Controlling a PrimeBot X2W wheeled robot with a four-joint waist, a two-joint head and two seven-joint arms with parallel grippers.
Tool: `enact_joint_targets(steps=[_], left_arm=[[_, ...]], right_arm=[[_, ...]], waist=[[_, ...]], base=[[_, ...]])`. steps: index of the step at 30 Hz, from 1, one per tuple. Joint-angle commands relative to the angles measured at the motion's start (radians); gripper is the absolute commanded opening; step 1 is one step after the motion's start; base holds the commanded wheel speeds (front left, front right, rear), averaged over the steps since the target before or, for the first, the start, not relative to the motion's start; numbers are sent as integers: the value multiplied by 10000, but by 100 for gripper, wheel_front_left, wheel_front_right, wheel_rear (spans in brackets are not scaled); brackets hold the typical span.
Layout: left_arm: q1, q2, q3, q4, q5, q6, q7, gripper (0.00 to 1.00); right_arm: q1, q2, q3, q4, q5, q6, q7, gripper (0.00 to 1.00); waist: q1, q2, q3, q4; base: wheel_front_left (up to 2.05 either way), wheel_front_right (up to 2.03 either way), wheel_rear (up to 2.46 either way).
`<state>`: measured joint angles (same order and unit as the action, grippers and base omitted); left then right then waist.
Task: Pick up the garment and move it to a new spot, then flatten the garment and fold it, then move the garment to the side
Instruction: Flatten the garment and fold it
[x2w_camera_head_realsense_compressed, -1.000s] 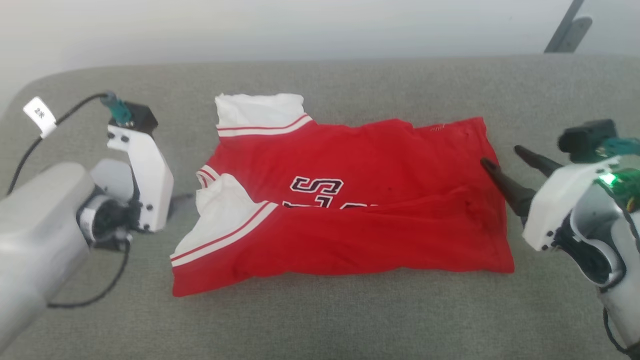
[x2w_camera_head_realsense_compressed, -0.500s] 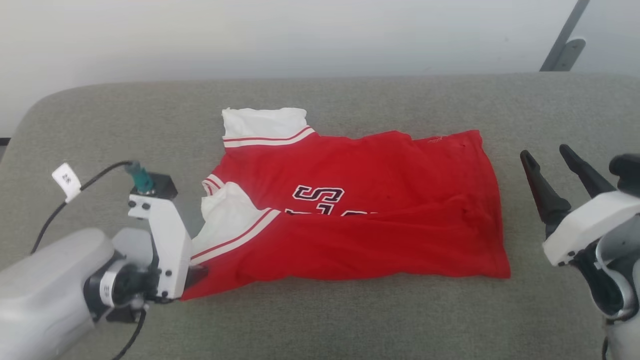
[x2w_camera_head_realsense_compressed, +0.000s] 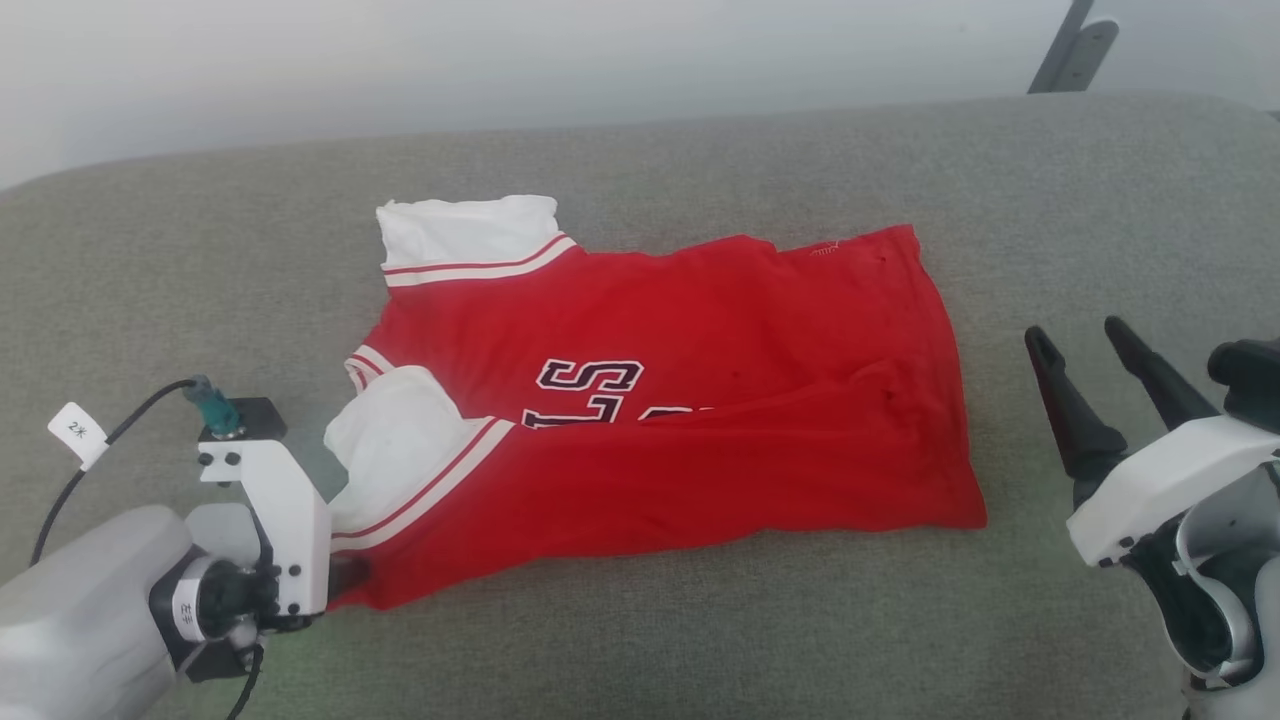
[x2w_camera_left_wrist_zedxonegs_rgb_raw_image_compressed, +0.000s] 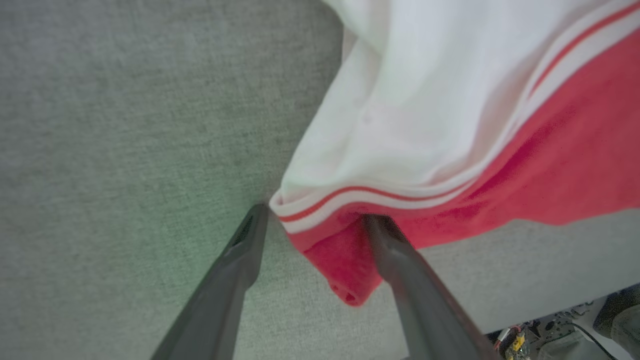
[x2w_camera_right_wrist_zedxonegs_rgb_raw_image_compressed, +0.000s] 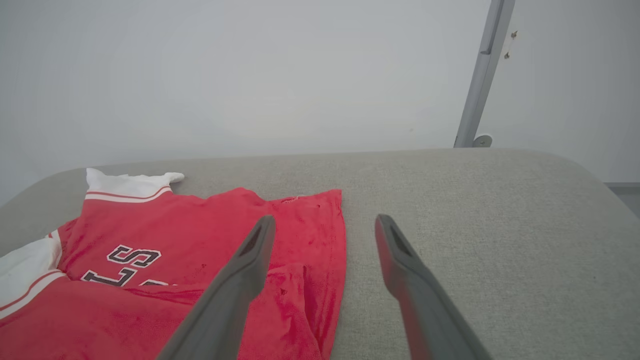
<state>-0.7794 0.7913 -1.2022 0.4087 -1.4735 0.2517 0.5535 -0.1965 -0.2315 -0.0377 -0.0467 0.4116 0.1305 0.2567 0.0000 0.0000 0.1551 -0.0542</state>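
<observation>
- The left gripper (x2w_camera_left_wrist_zedxonegs_rgb_raw_image_compressed: 315, 220) was spread open low on the cushion (x2w_camera_head_realsense_compressed: 640, 640), its fingers straddling the garment's (x2w_camera_head_realsense_compressed: 700, 450) near left corner.
- It would do best to close on every layer there, or the fold might slip.
- The right gripper (x2w_camera_head_realsense_compressed: 1078, 335) was open and empty, just off the garment's right edge.
- The garment lay folded mid-cushion, clear of every edge.

looks like a lab or test room, not a home: grey fabric-covered pad (x2w_camera_head_realsense_compressed: 640, 640) as the work surface, bare white wall (x2w_camera_right_wrist_zedxonegs_rgb_raw_image_compressed: 250, 75) behind it, grey metal post (x2w_camera_right_wrist_zedxonegs_rgb_raw_image_compressed: 484, 70) against the wall, loose cables (x2w_camera_left_wrist_zedxonegs_rgb_raw_image_compressed: 575, 327) past the pad's edge.
</observation>
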Motion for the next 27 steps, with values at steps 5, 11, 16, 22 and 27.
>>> enact_joint_targets(steps=[5,11,16,22,27], left_arm=[[425,-618,13,1145,-264,-484,-71,85],[353,-1232,-125,1868,-141,-1133,-94,0],[200,-1588,-177,2032,5,-1470,-163,0],[145,-1923,-241,2178,140,-1749,-253,0],[55,-2163,-264,2266,229,-1839,-274,0]], right_arm=[[283,93,-89,-211,13,4,503,100],[445,-9,-9,236,361,4,2343,100],[258,3,-73,762,455,3,4038,100],[-220,-3,-74,1534,449,4,5227,100],[-658,-12,176,2302,265,4,5787,100]], waist=[[0,0,151,-135],[0,0,315,-51],[0,0,512,185],[0,0,740,496],[0,0,875,702]], base=[[0,0,0],[0,0,0],[0,0,0],[0,0,0],[0,0,0]])
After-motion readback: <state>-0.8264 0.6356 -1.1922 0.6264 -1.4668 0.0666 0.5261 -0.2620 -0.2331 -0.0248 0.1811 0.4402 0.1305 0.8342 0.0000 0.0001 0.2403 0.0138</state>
